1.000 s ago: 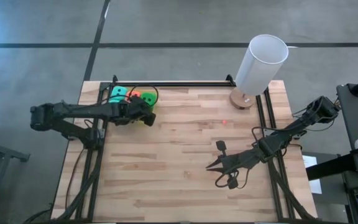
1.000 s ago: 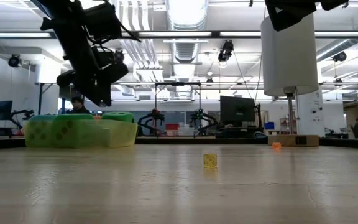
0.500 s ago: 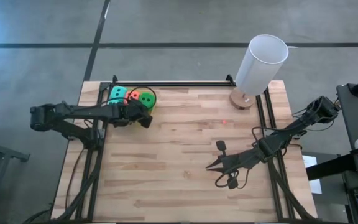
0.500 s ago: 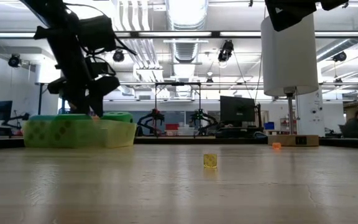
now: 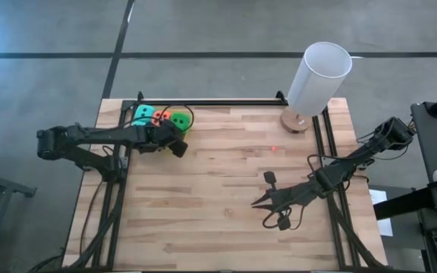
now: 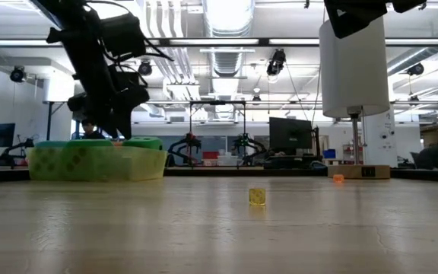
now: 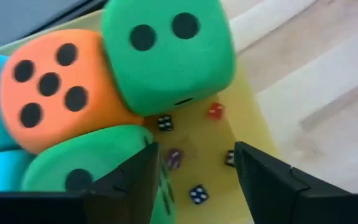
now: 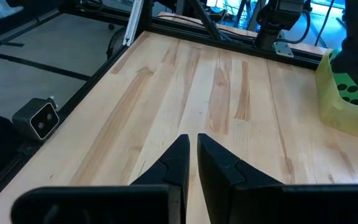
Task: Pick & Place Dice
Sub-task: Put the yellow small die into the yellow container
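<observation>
Left gripper (image 7: 194, 180): jaws parted, holding nothing, poised over the tray.
Dice (image 7: 166, 53): soft cubes with black pips; green, orange-red and teal, piled touching in the tray.
Tray (image 5: 184, 121): translucent yellow, far-left table corner.
Right gripper (image 8: 191, 155): fingers nearly together, empty, above bare table.

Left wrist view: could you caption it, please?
Open left gripper over the yellow tray of dice.

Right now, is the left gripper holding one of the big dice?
No, the left gripper is open and empty above the yellow tray, with the green die lying beyond its fingertips.
</observation>
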